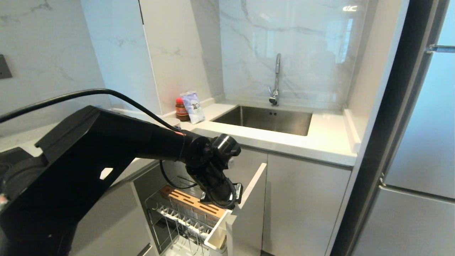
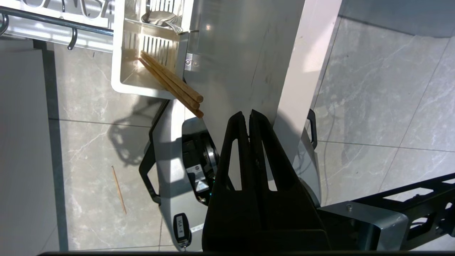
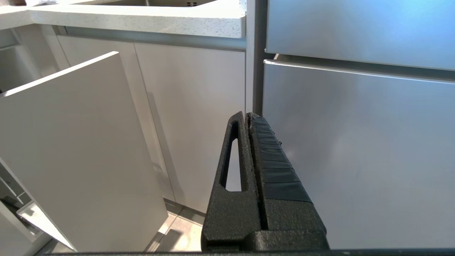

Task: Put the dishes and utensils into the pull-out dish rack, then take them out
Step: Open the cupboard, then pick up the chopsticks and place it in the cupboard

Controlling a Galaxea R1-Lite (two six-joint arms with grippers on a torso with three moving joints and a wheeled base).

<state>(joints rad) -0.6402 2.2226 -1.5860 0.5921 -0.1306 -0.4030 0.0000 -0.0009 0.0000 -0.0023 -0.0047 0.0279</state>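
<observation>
The left gripper (image 2: 247, 114) hung empty above the pulled-out dish rack (image 1: 185, 217), its fingers pressed together beside the tall white front panel (image 1: 250, 209). Just past it the chopsticks (image 2: 170, 83) leaned in the white cutlery box (image 2: 122, 76), their ends jutting over its rim. The right gripper (image 3: 247, 115), also closed on nothing, faced the cabinet doors. Beyond, the sink (image 1: 265, 119) sat in the counter.

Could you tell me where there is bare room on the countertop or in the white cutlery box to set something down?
The countertop is bare right of the sink and along its front edge. Its back left corner is taken by a jar and a packet. In the cutlery box, the chopsticks lean across one compartment, leaving bare floor beside them; the next compartment holds metal cutlery.
</observation>
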